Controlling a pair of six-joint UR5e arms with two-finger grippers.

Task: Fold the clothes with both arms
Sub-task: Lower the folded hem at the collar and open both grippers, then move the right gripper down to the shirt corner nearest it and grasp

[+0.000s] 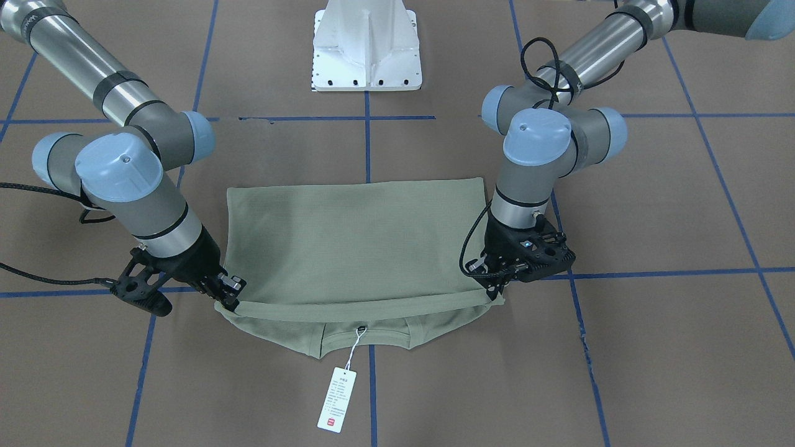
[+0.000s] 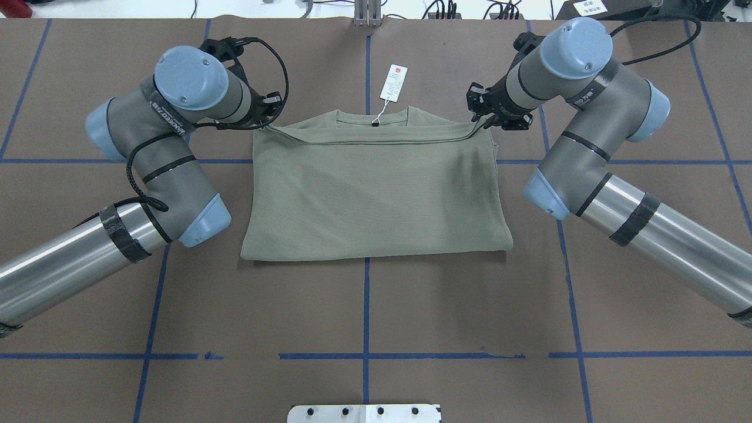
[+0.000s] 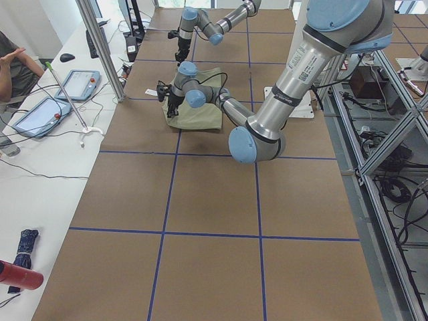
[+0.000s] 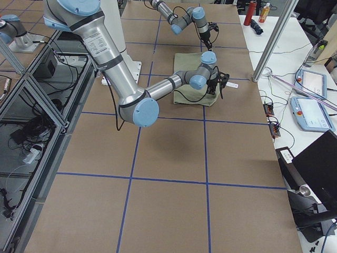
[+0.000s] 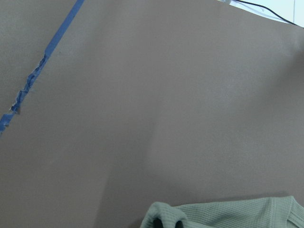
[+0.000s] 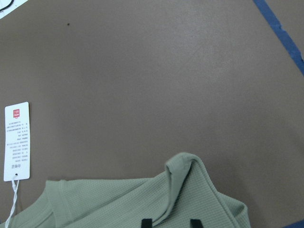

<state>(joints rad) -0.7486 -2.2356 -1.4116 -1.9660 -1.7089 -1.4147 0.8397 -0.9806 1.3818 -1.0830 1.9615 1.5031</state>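
The sage-green shirt (image 2: 376, 194) lies folded in half on the brown table, its hem laid up by the ribbed collar (image 2: 373, 117). The white hang tag (image 2: 393, 82) lies past the collar. My left gripper (image 2: 267, 120) is shut on the hem corner on its side, low over the table. My right gripper (image 2: 484, 120) is shut on the other hem corner. In the front-facing view the left gripper (image 1: 497, 292) is at the right and the right gripper (image 1: 230, 295) at the left, with the shirt (image 1: 354, 242) and tag (image 1: 337, 399) between them. The right wrist view shows cloth (image 6: 142, 199) bunched between two black fingertips (image 6: 147, 222).
The white pedestal base (image 1: 366, 46) stands behind the shirt. Blue tape lines (image 2: 365, 305) cross the table. A side bench with tablets (image 3: 77, 83) and a seated person (image 3: 13, 60) runs along the far edge. A red bottle (image 3: 20, 274) lies on that bench.
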